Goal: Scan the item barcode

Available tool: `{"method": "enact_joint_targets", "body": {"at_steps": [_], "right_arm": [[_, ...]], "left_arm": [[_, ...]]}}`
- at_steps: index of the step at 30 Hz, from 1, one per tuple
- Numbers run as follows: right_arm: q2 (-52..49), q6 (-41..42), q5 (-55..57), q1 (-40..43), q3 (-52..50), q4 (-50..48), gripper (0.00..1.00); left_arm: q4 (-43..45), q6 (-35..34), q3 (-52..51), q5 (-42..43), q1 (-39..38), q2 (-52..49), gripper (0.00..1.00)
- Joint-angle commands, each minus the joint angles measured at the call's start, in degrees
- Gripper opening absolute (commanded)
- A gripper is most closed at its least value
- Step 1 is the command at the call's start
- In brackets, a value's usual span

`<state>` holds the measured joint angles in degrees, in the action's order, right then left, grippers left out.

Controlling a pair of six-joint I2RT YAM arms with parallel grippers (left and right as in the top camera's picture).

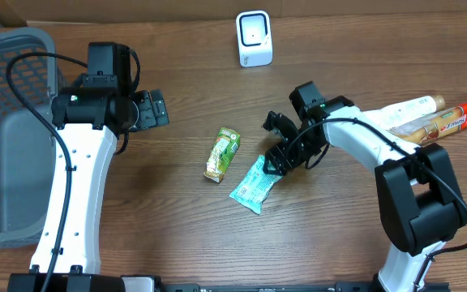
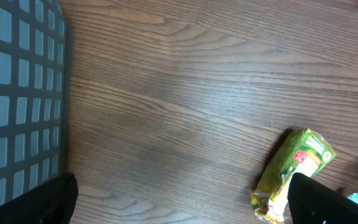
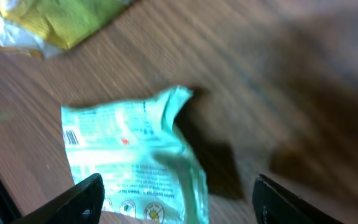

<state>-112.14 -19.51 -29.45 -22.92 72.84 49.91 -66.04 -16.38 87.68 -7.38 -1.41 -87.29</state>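
A teal snack packet lies flat on the wooden table, with a small barcode printed near one end. My right gripper hovers low over the packet's upper end. In the right wrist view the teal packet sits between the spread fingers, nearer the left one, and the jaws are open and not pressing it. The white barcode scanner stands at the back of the table. My left gripper is open near the basket, with nothing between its fingers.
A green-yellow packet lies left of the teal one and also shows as the green-yellow packet by my left fingertip. A grey mesh basket fills the far left. A white tube and a red-orange packet lie at the right.
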Motion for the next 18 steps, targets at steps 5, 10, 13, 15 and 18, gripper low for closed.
{"method": "enact_joint_targets", "body": {"at_steps": [5,10,13,15,18], "right_arm": [[0.0,-0.5,-2.4,-0.3,-0.9,-0.4,0.72],[-0.1,-2.0,-5.7,-0.3,-1.4,-1.7,0.70],[-0.1,-1.9,-6.7,-0.3,-2.1,-2.8,0.66],[-0.2,-1.9,-6.7,-0.3,-2.4,-2.8,0.66],[-0.2,-1.7,-6.7,-0.3,-3.7,-3.7,0.65]], "left_arm": [[0.1,-0.4,-0.3,-0.5,-0.1,-0.2,1.00],[0.1,-0.4,-0.3,-0.5,-0.1,-0.2,0.99],[0.1,-0.4,-0.3,-0.5,-0.1,-0.2,1.00],[0.1,-0.4,-0.3,-0.5,-0.1,-0.2,1.00],[0.1,-0.4,-0.3,-0.5,-0.1,-0.2,1.00]]}}
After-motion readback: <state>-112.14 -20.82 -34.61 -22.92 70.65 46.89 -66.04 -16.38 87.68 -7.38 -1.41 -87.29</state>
